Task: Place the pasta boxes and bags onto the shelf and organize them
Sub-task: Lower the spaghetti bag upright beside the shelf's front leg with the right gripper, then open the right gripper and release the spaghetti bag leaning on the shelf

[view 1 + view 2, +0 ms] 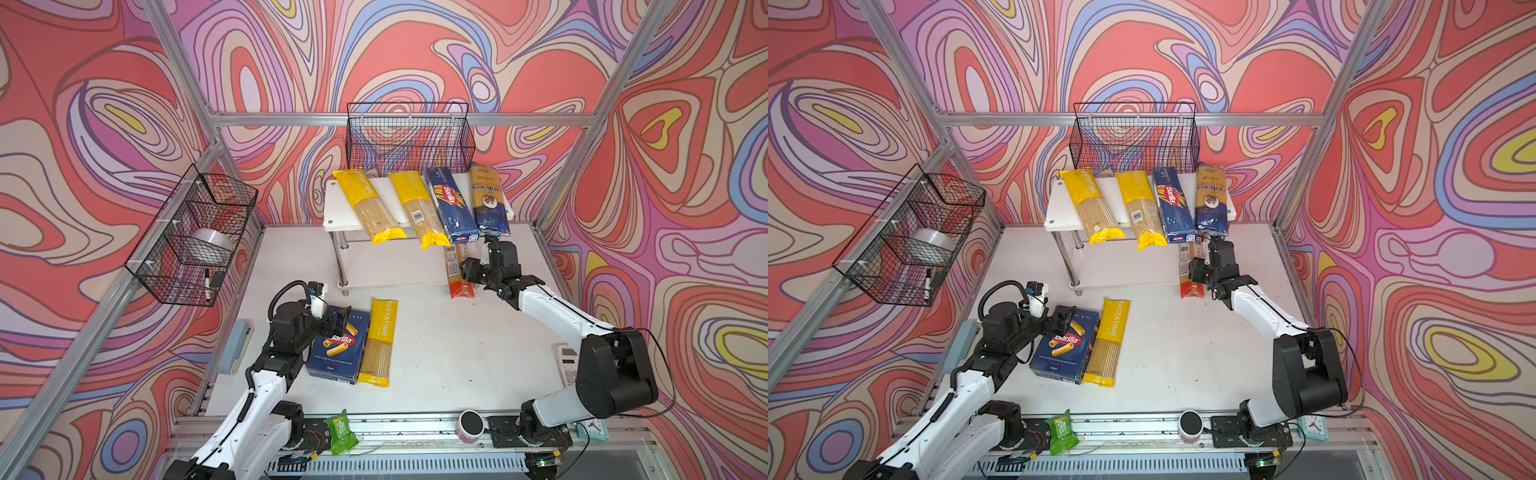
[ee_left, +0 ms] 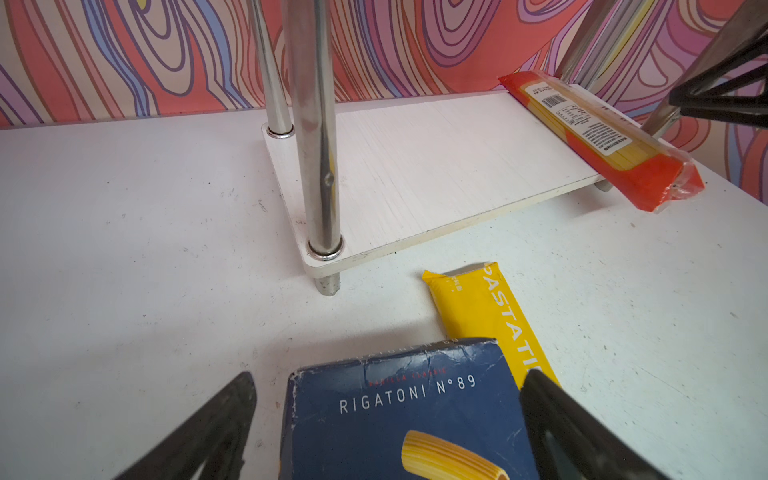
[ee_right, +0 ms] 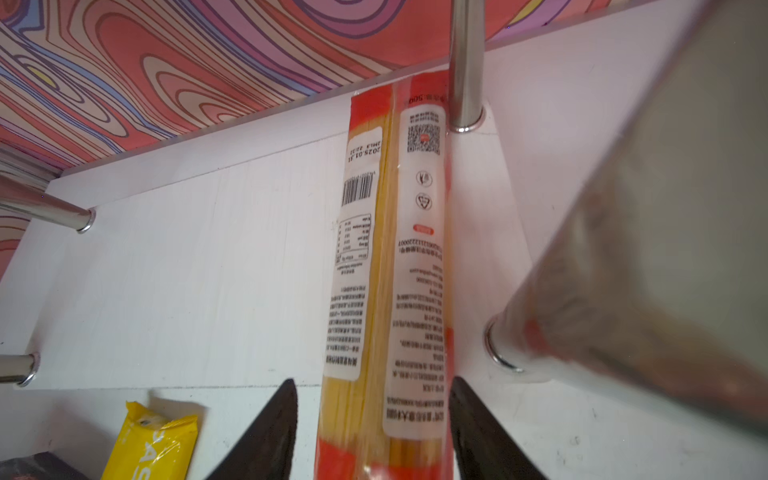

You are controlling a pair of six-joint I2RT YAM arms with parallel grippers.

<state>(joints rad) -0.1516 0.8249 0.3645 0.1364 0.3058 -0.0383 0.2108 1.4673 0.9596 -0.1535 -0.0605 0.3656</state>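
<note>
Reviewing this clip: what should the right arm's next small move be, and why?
Probably draw the right gripper straight back off the red-ended clear spaghetti bag. Its jaws stand open either side of the bag, which lies flat on the white lower shelf board, near end overhanging; a sideways move might drag it.

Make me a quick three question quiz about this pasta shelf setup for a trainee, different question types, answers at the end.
1. How many packages lie on the top board of the shelf? A two, B four, C six.
2. True or false: the rigatoni box lies on the table, beside a yellow-ended bag.
3. Fill in the colour: the right gripper straddles a spaghetti bag with ____ ends.
Key: 1 B; 2 true; 3 red.
</note>
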